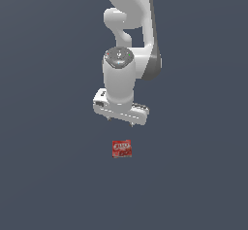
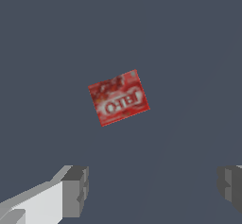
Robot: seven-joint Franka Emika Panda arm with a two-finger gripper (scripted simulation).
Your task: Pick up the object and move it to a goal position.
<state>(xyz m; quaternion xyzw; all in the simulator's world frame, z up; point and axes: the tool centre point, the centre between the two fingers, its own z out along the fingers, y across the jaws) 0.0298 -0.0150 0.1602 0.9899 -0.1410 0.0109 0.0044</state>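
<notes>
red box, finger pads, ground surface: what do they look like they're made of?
Small red box with white lettering: looks like printed cardboard packaging, matte, judging by the flat faces and label art; the render leaves it open.
Dark grey finger pads: matte, rubber-like, ridged edges; the white finger body behind looks like smooth plastic or painted metal.
Slate-grey ground surface: uniform, matte, textureless; material can't be told.

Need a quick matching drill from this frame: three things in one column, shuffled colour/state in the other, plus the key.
Column 1:
1. red box
2. gripper
3. arm wrist housing

Column 2:
A. white, upright above the gripper in the exterior view
B. open, fingers spread wide, holding nothing
C. lying flat on the dark surface, white lettering facing up, untouched

Pairs: 1-C, 2-B, 3-A
</notes>
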